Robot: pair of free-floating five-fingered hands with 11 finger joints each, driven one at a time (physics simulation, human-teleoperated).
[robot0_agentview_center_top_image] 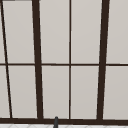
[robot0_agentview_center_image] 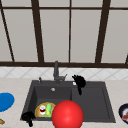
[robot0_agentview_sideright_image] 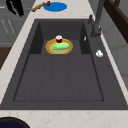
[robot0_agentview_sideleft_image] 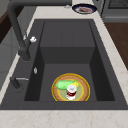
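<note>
The dark sink (robot0_agentview_center_image: 105, 100) holds a yellow plate (robot0_agentview_center_image: 38, 110) bearing a green item (robot0_agentview_center_image: 49, 108) and a small red jar (robot0_agentview_center_image: 42, 109) in its left basin, the left hand (robot0_agentview_center_image: 28, 116) hanging apparently curled and empty in front of the counter's front edge, while the right hand (robot0_agentview_center_image: 80, 82) hangs near the faucet (robot0_agentview_center_image: 56, 71), grip unclear.

Two matte black human-like robot hand (robot0_agentview_center_image: 79, 81) shapes, armless.
</note>
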